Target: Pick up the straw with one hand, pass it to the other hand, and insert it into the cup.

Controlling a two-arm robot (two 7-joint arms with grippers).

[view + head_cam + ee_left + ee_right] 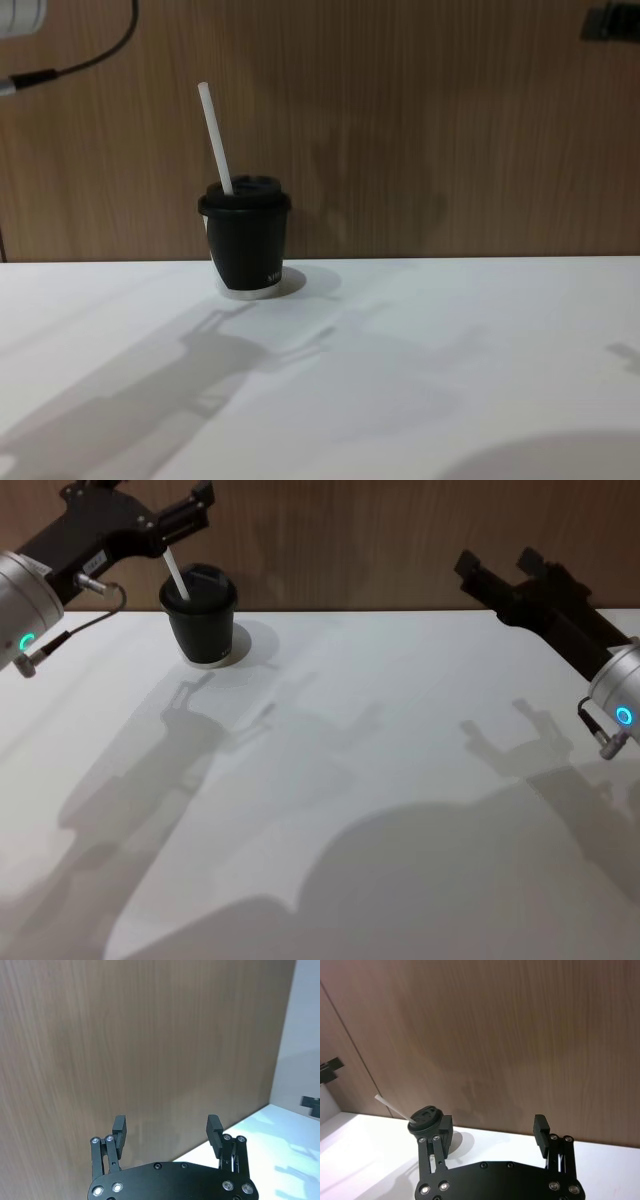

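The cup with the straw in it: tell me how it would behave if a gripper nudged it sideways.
The cup looks small and paper, so probably light and likely to slide on the smooth white table. The straw stands tall and leaning, so a push up high might tip it. Its narrow base suggests modest stability.

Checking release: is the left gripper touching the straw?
Apart. The left wrist view shows the left gripper open with nothing between its fingers; in the chest view the straw stands alone in the cup.
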